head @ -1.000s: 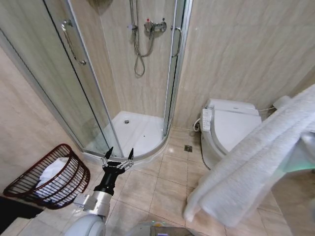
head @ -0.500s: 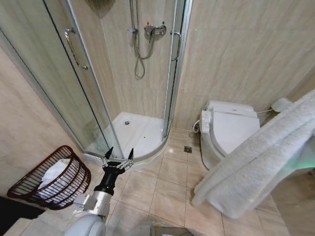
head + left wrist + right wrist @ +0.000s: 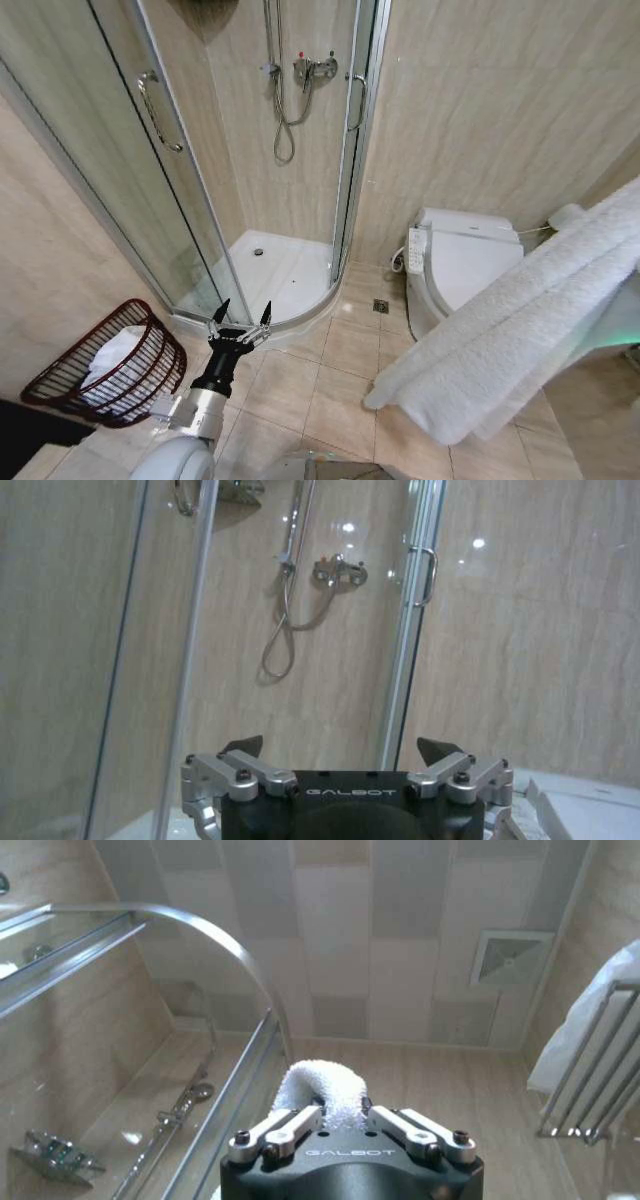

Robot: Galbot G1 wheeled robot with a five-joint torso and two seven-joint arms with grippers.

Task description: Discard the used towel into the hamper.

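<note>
My right gripper (image 3: 345,1121) pinches the thick white terry towel (image 3: 520,325), left gripper (image 3: 240,322) spread and idle, so I should carry the towel well over the dark red-brown open-weave hamper (image 3: 150,320) before letting go.

White towel (image 3: 510,335), dark red-brown open-weave hamper (image 3: 150,375), beige tiled floor (image 3: 330,385), white toilet (image 3: 455,265), black left gripper (image 3: 240,315)

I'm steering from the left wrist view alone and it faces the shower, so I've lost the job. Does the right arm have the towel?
Observer: Yes. The right gripper is shut on the white towel, held high at the robot's right.
Operator: Where's the hamper?
Observer: The hamper sits on the floor at the robot's left, against the wall.
Operator: Is it empty?
Observer: No, white cloth lies inside.
Operator: My own gripper?
Observer: The left gripper is open, beside the hamper.
</note>
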